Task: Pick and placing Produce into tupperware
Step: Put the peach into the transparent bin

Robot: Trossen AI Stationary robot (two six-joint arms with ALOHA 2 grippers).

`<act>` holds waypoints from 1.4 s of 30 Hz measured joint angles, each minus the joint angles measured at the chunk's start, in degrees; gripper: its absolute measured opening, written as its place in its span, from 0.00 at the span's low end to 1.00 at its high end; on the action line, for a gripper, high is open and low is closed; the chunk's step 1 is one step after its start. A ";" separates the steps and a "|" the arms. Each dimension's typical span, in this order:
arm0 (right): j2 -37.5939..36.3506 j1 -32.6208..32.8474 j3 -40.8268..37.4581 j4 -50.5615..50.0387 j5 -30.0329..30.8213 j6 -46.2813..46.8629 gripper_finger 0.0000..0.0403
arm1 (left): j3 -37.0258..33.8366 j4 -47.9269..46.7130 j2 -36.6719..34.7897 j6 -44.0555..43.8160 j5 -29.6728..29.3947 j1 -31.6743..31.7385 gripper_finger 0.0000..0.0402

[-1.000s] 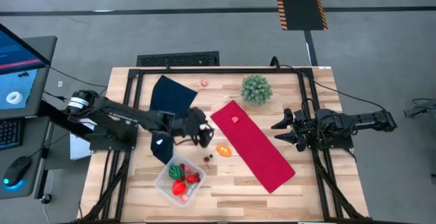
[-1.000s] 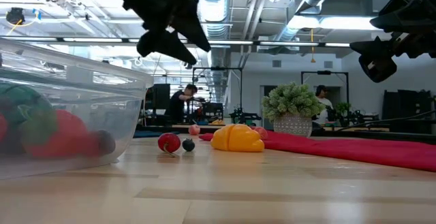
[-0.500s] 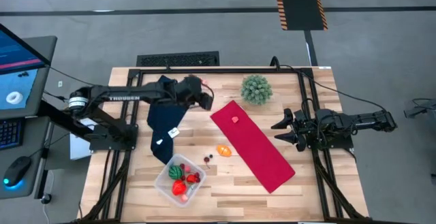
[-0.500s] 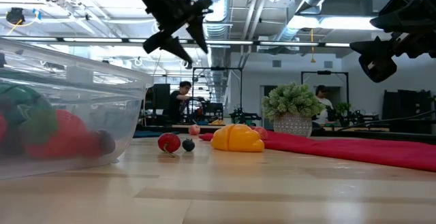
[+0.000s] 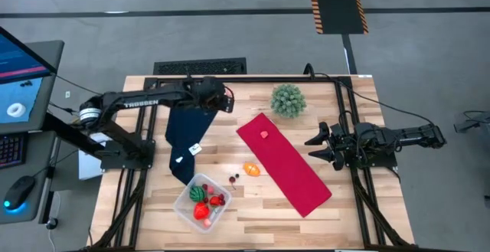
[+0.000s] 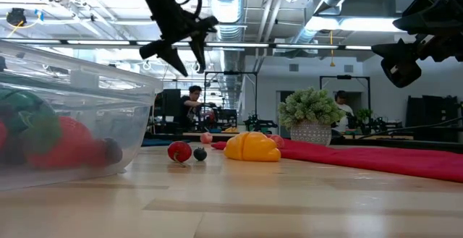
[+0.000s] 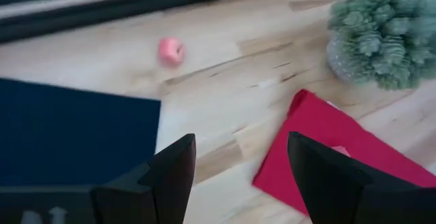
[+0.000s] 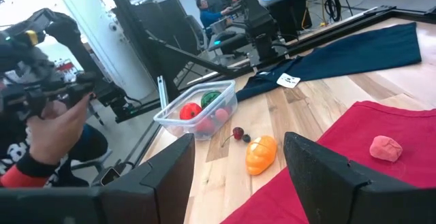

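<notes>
The left end effector (image 5: 227, 101), released and empty, is nearing the pink fruit (image 7: 171, 50); it is looking light, smooth and roll-prone, so pinching across its middle seems best

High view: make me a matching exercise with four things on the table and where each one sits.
Things:
1. orange pepper
2. small pink fruit
3. plastic box
4. green plant ball

Places:
A. near the table's far edge, beside the dark blue cloth
B. near edge of the table
C. just beyond the far end of the red cloth
D. on bare wood, beside the red cloth

Pairs: 1-D, 2-A, 3-B, 4-C
</notes>
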 joint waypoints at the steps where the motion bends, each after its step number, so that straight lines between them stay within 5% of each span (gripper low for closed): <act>1: 0.00 0.00 0.00 0.00 0.01 0.01 0.62 | 0.48 -0.50 0.25 0.17 1.59 1.33 0.55; 8: 0.00 0.01 0.00 0.06 -0.01 0.02 0.62 | 8.28 2.11 10.41 10.88 10.59 8.63 0.55; 26: 0.01 -0.01 0.00 0.02 0.03 0.00 0.62 | 40.07 -30.18 37.72 17.64 17.67 14.87 0.55; 32: 0.00 0.01 0.00 0.00 0.02 0.02 0.62 | 43.66 -31.63 40.07 19.28 16.79 15.12 0.58; 42: -0.01 0.00 0.00 0.00 0.01 0.02 0.62 | 42.85 -27.67 40.08 17.65 19.96 17.64 0.82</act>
